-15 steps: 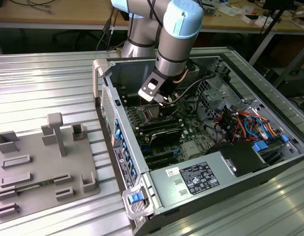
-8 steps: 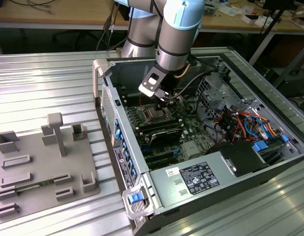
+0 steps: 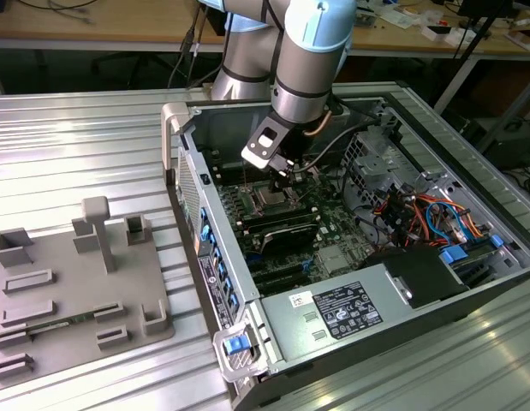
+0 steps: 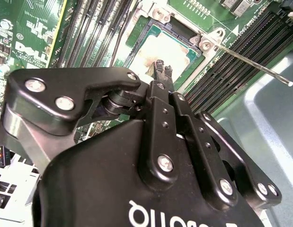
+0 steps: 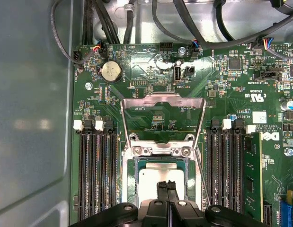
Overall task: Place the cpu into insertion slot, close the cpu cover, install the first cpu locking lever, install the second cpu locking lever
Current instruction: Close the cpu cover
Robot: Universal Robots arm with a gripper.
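Directly under the closed, empty pincer: cpu flat in the insertion slot; cpu cover raised open, memory slots alongside.

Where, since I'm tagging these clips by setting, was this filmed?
Probably a robotics lab or workshop: a robot arm reaches into an open computer case set on a ribbed metal table, and cluttered wooden workbenches stand behind it.
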